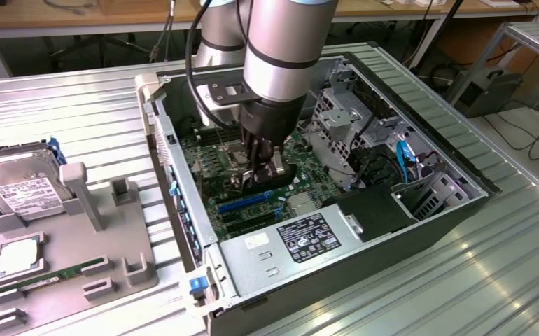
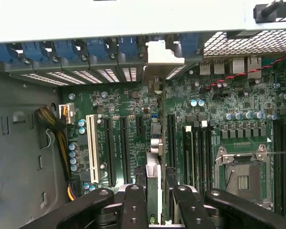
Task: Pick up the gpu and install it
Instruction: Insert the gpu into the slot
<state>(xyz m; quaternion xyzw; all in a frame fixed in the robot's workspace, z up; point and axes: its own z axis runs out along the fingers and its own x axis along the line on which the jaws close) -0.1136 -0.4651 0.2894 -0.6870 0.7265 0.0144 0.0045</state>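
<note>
My gripper (image 1: 262, 183) hangs inside the open computer case (image 1: 437, 210), low over the motherboard (image 1: 215, 162). It is shut on the gpu (image 1: 283, 175), a thin dark card held on edge between the fingers. In the wrist view the gpu (image 2: 153, 183) runs edge-on away from the gripper (image 2: 155, 210), with its silver bracket end toward the case's rear wall. The card sits over the black expansion slots (image 2: 170, 138) in the middle of the board. Whether its edge touches a slot I cannot tell.
A white slot (image 2: 91, 148) and the CPU socket (image 2: 243, 176) flank the card. Blue slot clips (image 2: 86, 50) line the rear wall. The power supply (image 1: 288, 241) and drive cage (image 1: 344, 119) crowd the case. On the exterior view's left, a grey fixture (image 1: 82, 238) holds a hard drive (image 1: 22, 189) and RAM stick (image 1: 50, 276).
</note>
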